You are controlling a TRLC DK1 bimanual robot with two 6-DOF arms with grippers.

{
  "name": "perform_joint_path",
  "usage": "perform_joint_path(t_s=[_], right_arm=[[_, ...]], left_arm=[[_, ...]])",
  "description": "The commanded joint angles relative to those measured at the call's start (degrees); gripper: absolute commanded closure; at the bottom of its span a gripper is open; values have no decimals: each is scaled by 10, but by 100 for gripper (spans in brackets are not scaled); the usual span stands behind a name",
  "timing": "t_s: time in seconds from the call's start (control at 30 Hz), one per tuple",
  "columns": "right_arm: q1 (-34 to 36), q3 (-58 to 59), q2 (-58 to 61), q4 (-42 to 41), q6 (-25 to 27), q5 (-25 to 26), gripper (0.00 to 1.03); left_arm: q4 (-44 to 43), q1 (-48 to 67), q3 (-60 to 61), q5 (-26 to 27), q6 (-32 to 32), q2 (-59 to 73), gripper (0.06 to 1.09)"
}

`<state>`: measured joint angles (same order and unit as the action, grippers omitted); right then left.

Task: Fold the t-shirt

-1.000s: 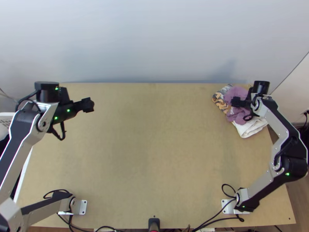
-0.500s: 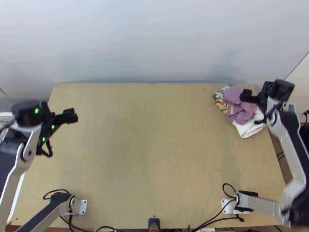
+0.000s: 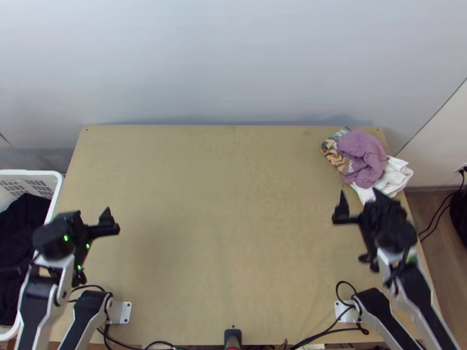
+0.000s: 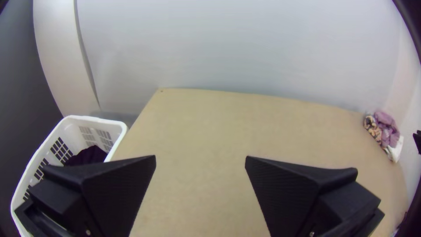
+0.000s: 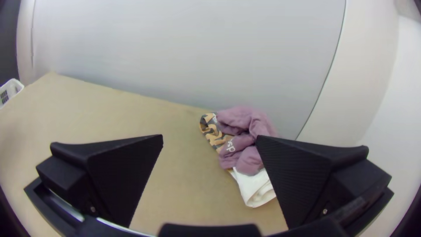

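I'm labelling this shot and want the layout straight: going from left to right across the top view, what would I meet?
White basket → left gripper → black object at the table's near edge → pile of clothes.

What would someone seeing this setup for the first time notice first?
Probably the bunched purple cloth at the table's far right corner, atop white cloth and patterned cloth. Next, the left gripper and right gripper, both open, over their own sides. Then the white basket beyond the left edge, holding dark cloth.
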<state>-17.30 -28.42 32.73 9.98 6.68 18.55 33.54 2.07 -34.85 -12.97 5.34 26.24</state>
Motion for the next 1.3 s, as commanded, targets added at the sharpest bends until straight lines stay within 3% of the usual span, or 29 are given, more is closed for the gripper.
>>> perform_joint_path(t_s=[0.0, 0.27, 0.43, 0.57, 0.7, 0.83, 1.27], right_arm=[[-58, 190, -239, -33, 66, 26, 4], [-52, 260, -329, -63, 84, 23, 4], [-29, 259, -319, -61, 19, 25, 4], [-9, 259, -329, -62, -27, 25, 4], [-2, 258, -328, -53, -60, 25, 4], [-10, 257, -329, -45, -37, 25, 4], [-9, 256, -328, -44, -38, 25, 4]], left_arm=[[-51, -15, 146, -6, -32, -124, 10], [-174, -15, 228, -20, -27, -179, 10], [-249, -7, 271, -20, -21, -183, 10], [-246, -2, 317, -19, -9, -265, 10], [-241, 1, 317, -16, 1, -264, 10], [-240, -13, 316, -16, -9, -262, 10], [-240, -15, 316, -16, -9, -262, 10]])
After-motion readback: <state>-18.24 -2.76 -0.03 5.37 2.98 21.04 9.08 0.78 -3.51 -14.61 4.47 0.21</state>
